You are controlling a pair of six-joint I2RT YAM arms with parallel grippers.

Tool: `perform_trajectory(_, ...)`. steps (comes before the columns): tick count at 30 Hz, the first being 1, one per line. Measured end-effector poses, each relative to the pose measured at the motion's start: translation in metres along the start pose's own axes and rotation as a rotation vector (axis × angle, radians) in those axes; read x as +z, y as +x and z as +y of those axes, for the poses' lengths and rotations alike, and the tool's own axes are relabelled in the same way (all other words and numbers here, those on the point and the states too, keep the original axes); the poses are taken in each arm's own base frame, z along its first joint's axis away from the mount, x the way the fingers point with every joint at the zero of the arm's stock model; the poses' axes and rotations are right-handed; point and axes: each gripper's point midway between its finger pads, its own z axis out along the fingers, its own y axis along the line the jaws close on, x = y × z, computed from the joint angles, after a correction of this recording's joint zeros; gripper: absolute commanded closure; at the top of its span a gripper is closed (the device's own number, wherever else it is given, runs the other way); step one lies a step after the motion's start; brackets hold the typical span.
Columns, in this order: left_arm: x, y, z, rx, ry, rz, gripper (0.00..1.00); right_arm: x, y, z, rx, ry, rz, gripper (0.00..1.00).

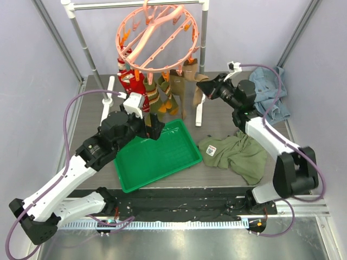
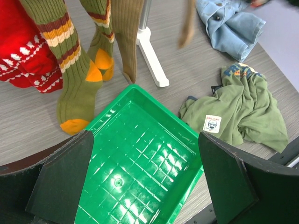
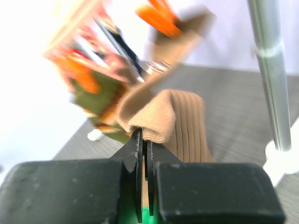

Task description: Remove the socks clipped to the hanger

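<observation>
Tray (image 1: 162,157), green, lies nearest me on the tabletop (image 1: 214,116). My left end effector (image 1: 155,129) hangs over its far-left edge, fingers spread wide. Beyond the tray my right end effector (image 3: 145,145) pinches a tan sock (image 3: 180,123). The other socks (image 1: 154,95) dangle from the pink hanger (image 1: 157,40) above the tray's far side.

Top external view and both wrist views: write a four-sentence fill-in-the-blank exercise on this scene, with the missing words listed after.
1. The right gripper is ___ on the tan sock.
2. The left gripper, jaws open, hovers over the ___ tray.
3. The socks hang from a round ___ hanger.
4. Seen from above, the olive shirt lies to the ___ of the tray.

Missing words: shut; green; pink; right
</observation>
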Motion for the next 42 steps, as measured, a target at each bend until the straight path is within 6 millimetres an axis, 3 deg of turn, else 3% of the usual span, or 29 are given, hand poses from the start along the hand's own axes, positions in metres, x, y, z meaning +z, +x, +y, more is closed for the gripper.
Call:
perform_trajectory(5,0.006,0.004,-0.003,-0.001,0.009,0.023,0.0,-0.028,-0.032,0.047,-0.013,-0.062,-0.052,0.99)
perform_trajectory(8,0.011,-0.005,-0.013,-0.012,0.042,0.031,0.0,-0.039,-0.028,0.072,0.005,-0.098,-0.037,0.99)
perform_trajectory(13,0.02,-0.044,-0.044,-0.05,0.147,-0.002,0.0,-0.051,-0.016,0.112,0.078,-0.165,-0.005,0.99)
perform_trajectory(17,0.03,-0.058,-0.062,-0.06,0.22,-0.014,0.0,-0.058,-0.019,0.138,0.146,-0.21,-0.017,0.99)
perform_trajectory(22,0.048,-0.035,-0.071,-0.054,0.269,0.054,0.02,-0.065,-0.02,0.155,0.199,-0.245,-0.037,0.99)
perform_trajectory(25,0.052,-0.015,-0.07,-0.047,0.276,0.097,0.11,-0.065,-0.021,0.159,0.213,-0.249,-0.042,0.99)
perform_trajectory(27,0.054,-0.006,-0.068,-0.038,0.274,0.116,0.27,-0.064,-0.02,0.16,0.223,-0.248,-0.043,0.99)
perform_trajectory(28,0.054,-0.004,-0.067,-0.036,0.274,0.119,0.38,-0.064,-0.02,0.161,0.227,-0.248,-0.043,0.99)
perform_trajectory(29,0.055,-0.004,-0.068,-0.033,0.277,0.117,0.6,-0.064,-0.02,0.162,0.23,-0.249,-0.043,0.99)
perform_trajectory(30,0.055,-0.004,-0.068,-0.032,0.28,0.113,0.73,-0.064,-0.019,0.163,0.232,-0.252,-0.044,0.98)
perform_trajectory(31,0.055,-0.005,-0.069,-0.037,0.285,0.11,0.91,-0.064,-0.018,0.163,0.236,-0.253,-0.044,0.89)
perform_trajectory(32,0.055,-0.006,-0.07,-0.035,0.287,0.105,1.0,-0.064,-0.016,0.164,0.238,-0.254,-0.04,0.8)
perform_trajectory(34,0.055,-0.008,-0.07,-0.028,0.29,0.096,1.0,-0.063,-0.013,0.163,0.237,-0.25,-0.035,0.59)
perform_trajectory(35,0.055,-0.009,-0.069,-0.029,0.286,0.095,1.0,-0.062,-0.011,0.162,0.227,-0.248,-0.031,0.54)
perform_trajectory(39,0.05,-0.011,-0.063,-0.032,0.254,0.086,1.0,-0.059,-0.007,0.155,0.151,-0.207,0.002,0.43)
perform_trajectory(42,0.039,-0.013,-0.059,-0.035,0.248,0.064,1.0,-0.052,-0.02,0.152,0.063,-0.173,0.005,0.35)
